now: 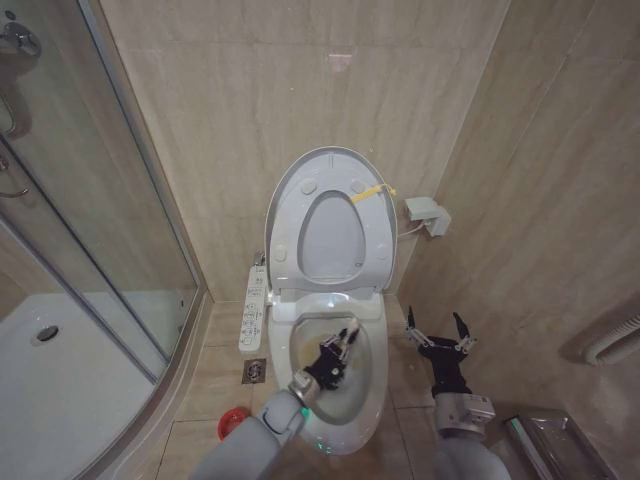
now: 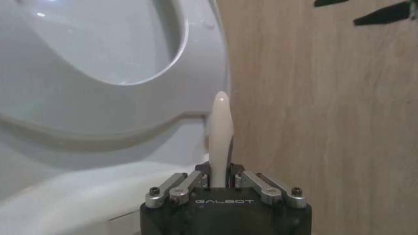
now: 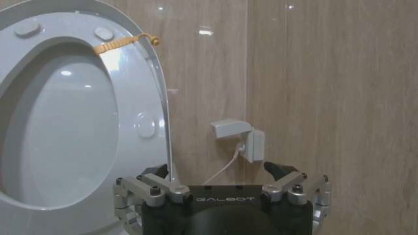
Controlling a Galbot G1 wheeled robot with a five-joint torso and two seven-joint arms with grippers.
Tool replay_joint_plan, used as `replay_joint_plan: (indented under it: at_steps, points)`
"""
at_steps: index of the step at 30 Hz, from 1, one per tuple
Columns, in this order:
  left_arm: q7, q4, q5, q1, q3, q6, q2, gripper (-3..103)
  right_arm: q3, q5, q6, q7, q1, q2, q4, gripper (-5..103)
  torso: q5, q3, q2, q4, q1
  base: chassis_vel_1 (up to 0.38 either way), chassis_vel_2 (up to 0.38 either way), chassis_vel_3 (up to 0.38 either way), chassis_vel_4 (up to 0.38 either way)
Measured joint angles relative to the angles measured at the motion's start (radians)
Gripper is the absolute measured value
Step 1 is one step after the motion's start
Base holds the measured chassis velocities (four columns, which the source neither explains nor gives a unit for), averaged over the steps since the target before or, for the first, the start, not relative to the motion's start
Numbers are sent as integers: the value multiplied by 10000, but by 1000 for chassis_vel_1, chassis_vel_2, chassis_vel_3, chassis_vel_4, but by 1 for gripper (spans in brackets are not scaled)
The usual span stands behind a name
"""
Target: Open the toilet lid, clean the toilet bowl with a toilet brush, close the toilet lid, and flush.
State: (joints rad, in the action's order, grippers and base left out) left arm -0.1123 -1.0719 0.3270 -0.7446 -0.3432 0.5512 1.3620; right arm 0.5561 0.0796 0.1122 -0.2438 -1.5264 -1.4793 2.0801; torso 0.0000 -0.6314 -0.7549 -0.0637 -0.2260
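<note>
The toilet lid (image 1: 330, 235) stands raised against the back wall, with the seat ring (image 1: 285, 225) up in front of it and a yellow strap (image 1: 375, 192) at its right edge. Below, the toilet bowl (image 1: 368, 392) lies open, its inside stained yellowish-brown. My left gripper (image 1: 335, 362) hangs over the bowl, shut on the toilet brush's white handle (image 2: 220, 128), whose tip points toward the raised seat. The bristle head is hidden under the gripper. Right of the bowl, above the floor, my right gripper (image 1: 438, 335) is open and holds nothing; it faces the lid's edge (image 3: 65, 132) and strap (image 3: 124, 43).
A red cup holder (image 1: 232, 424) sits on the floor left of the toilet, near a floor drain (image 1: 254, 372). A white button-panel strip (image 1: 255, 308) runs along the toilet's left side. The glass shower enclosure (image 1: 80, 250) fills the left. A white wall box (image 1: 427, 215) with a cable sits right of the lid.
</note>
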Motion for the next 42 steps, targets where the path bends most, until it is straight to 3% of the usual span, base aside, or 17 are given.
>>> replay_joint_plan:
  at_steps: [9,21,30,36,42]
  points:
    - [74,-950,331,12,-318,-289,171,18,0,0,0,0,0,0,0,100,0,0,1,-6,0,0,0,0,0]
    - [33,189,221,-29,53,-16,116,18,0,0,0,0,0,0,0,100,0,2,0,0,0,0,0,0,0]
    - [173,-899,434,-45,-269,-281,134,18,1,0,0,0,0,0,0,100,0,-1,1,-4,0,0,0,0,0]
    - [-46,-245,649,-112,-293,64,361,18,0,0,0,0,0,0,0,100,-1,0,1,-1,0,0,0,0,0]
    - [-125,651,459,67,116,219,130,18,0,0,0,0,0,0,0,100,1,0,0,1,0,0,0,0,0]
